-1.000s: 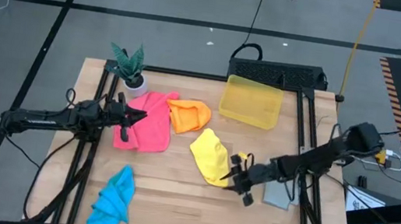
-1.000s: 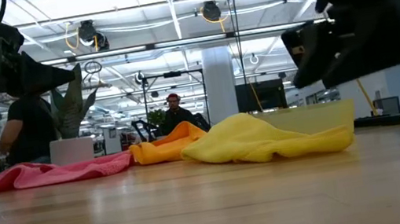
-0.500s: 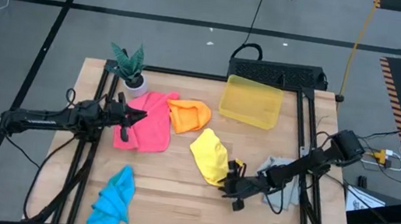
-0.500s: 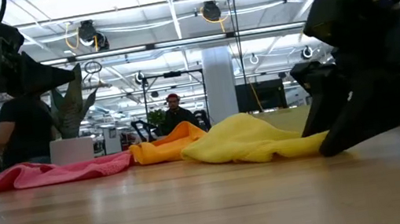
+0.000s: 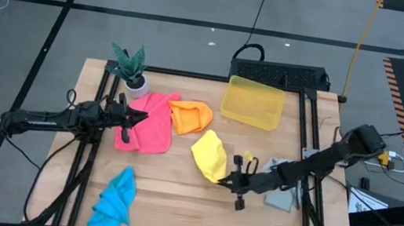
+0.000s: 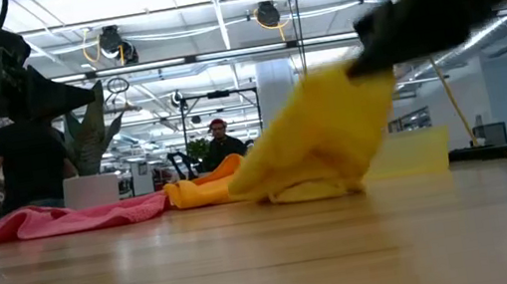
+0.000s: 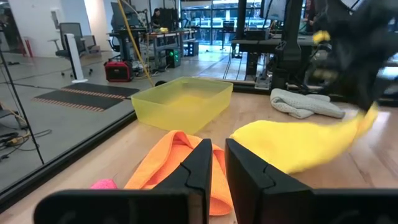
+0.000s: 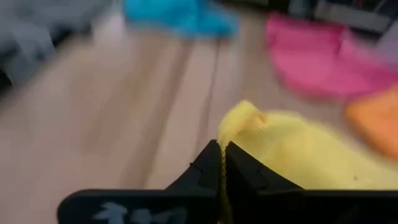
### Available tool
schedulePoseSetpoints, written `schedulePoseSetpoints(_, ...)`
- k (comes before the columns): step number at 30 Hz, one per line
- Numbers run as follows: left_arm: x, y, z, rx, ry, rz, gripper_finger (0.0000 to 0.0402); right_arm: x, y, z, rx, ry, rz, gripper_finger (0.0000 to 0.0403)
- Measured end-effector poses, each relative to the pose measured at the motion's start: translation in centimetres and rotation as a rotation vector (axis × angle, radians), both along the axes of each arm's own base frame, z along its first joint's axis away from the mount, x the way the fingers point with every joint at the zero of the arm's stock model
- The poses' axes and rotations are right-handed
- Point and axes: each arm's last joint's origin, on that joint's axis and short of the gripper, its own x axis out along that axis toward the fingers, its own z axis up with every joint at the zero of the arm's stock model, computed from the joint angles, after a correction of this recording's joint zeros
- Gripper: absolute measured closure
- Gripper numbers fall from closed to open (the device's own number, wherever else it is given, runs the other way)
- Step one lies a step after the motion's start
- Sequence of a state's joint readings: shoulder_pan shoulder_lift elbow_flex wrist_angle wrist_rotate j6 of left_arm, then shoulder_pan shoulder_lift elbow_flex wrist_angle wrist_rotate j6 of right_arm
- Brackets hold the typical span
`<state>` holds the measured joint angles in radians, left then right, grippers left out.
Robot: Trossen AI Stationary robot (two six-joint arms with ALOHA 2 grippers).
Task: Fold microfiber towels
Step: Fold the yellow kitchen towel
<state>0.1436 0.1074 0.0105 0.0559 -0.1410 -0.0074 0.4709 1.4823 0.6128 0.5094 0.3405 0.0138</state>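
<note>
Right claw (image 5: 233, 183): clamped on the near corner of the yellow towel (image 5: 210, 155), whose bulk lies toward the worktop (image 5: 173, 204) centre and the far side. Orange towel (image 5: 190, 115) and pink towel (image 5: 149, 121) are set just beyond. Left claw (image 5: 136, 117): held nearly together, empty, over the pink towel. Bare wood is left nearer.

Five soft microfiber cloths on the wooden bench (image 5: 174, 196). Crumpled yellow microfiber towel (image 5: 210, 155) near bench centre, one edge pinched between the right gripper (image 5: 226, 181) fingers and lifted, the rest draped on the wood. Bunched orange towel (image 5: 190, 116) just behind it, touching the spread, rumpled pink towel (image 5: 146, 123). Bright blue towel (image 5: 115, 201) heaped at the front left. Grey towel (image 5: 283, 189) crumpled by the right edge.
</note>
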Motion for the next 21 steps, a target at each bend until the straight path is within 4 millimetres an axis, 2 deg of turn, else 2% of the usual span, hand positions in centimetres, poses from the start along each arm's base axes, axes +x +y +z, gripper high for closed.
schedulePoseSetpoints(4, 0.0, 0.0, 0.0, 0.0, 0.0, 0.0, 0.0355, -0.5, -0.1, 3.4, 0.067, -0.171, 0.056, 0.0402)
schedulePoseSetpoints(10, 0.0, 0.0, 0.6, 0.002, -0.065, 0.0, 0.0355, -1.6, 0.0, 7.5, 0.211, -0.394, 0.248, 0.0402)
schedulePoseSetpoints(16, -0.1, -0.1, 1.7, -0.272, -0.256, -0.026, 0.0355, -2.6, 0.2, 9.6, 0.302, -0.509, 0.475, 0.0402)
schedulePoseSetpoints(21, -0.5, 0.2, 3.1, -0.288, -0.428, 0.054, 0.0355, -3.3, -0.1, 10.8, 0.368, -0.541, 0.527, 0.0402)
